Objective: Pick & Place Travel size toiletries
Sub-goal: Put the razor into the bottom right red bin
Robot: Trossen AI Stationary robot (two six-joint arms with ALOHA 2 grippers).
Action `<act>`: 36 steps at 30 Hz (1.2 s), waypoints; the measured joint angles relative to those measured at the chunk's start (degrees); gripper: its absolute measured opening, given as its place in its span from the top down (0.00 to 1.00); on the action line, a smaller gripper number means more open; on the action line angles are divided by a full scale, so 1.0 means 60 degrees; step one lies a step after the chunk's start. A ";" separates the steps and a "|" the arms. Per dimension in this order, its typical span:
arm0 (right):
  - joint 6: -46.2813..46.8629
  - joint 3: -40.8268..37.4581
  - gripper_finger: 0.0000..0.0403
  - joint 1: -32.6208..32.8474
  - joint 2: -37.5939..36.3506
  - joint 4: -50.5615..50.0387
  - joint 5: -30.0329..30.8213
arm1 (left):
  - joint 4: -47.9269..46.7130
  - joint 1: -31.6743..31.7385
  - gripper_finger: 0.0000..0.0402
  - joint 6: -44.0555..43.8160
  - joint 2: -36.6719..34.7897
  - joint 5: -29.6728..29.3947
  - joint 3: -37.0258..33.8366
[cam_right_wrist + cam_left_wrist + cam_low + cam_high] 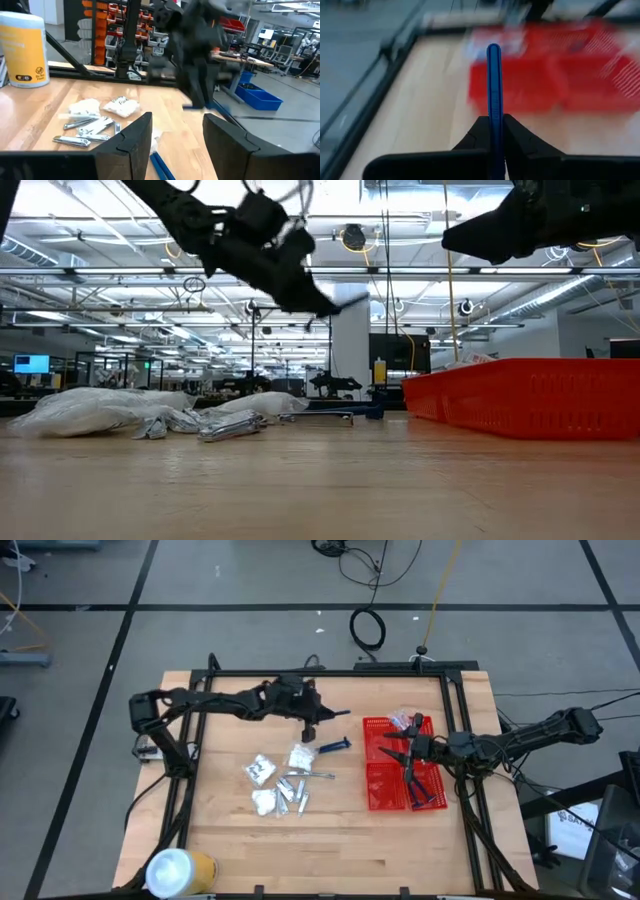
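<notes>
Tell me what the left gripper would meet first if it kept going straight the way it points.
Likely the red plastic basket. The left gripper, shut on a blue-handled stick, aims across bare wooden table toward the basket's near wall. Height over the rim is unclear.

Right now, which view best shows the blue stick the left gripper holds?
The left wrist view: the blue stick stands sharp between the shut left gripper fingers. The high view shows it tiny; low view, a blurred sliver; right wrist view, a smear.

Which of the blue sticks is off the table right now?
The blue stick pinched in the left hand; another lies on the table, others in the red basket.
</notes>
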 joint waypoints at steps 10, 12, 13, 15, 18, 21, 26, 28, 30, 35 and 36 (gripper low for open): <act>0.0481 0.0007 0.59 -0.0916 0.0816 0.1030 -0.0080 | 0.6802 -0.0615 0.97 -0.1646 0.0552 0.1340 -0.1442; 0.0501 0.0007 0.59 -0.1152 0.1340 0.1957 -0.0352 | 0.6966 -0.0872 0.97 -0.1531 0.0667 0.1240 -0.1440; 0.0459 0.0007 0.59 -0.1277 0.1607 0.2401 -0.0585 | 0.6955 -0.0987 0.97 -0.1425 0.0704 0.1128 -0.1407; 0.0437 0.0007 0.59 -0.1505 0.2184 0.3391 -0.1272 | 0.6951 -0.1152 0.98 -0.1320 0.0729 0.0969 -0.1318; 0.0478 0.0007 0.59 -0.1811 0.3100 0.4964 -0.2095 | 0.6749 -0.1200 0.98 -0.1342 0.0725 0.0928 -0.1318; 0.0517 0.0007 0.59 -0.2030 0.3985 0.6407 -0.2343 | 0.6672 -0.1206 0.97 -0.1473 0.0729 0.0900 -0.1318; 0.0675 0.0324 0.59 -0.2175 0.5025 0.7332 -0.2883 | 0.6631 -0.1206 0.98 -0.1463 0.0729 0.0903 -0.1318; 0.0769 0.0623 0.59 -0.2210 0.5360 0.7330 -0.3133 | 0.6637 -0.1206 0.98 -0.1425 0.0729 0.0903 -0.1318; 0.0763 0.0876 0.59 -0.2210 0.5653 0.7321 -0.3165 | 0.6619 -0.1206 0.98 -0.1421 0.0729 0.0905 -0.1318; 0.0491 0.1384 0.59 -0.2258 0.6186 0.7195 -0.3076 | 0.6376 -0.1209 0.96 -0.1370 0.0725 0.0731 -0.1315; 0.0469 0.1459 0.59 -0.2275 0.6271 0.7201 -0.3069 | 0.6352 -0.1207 0.96 -0.1365 0.0725 0.0723 -0.1315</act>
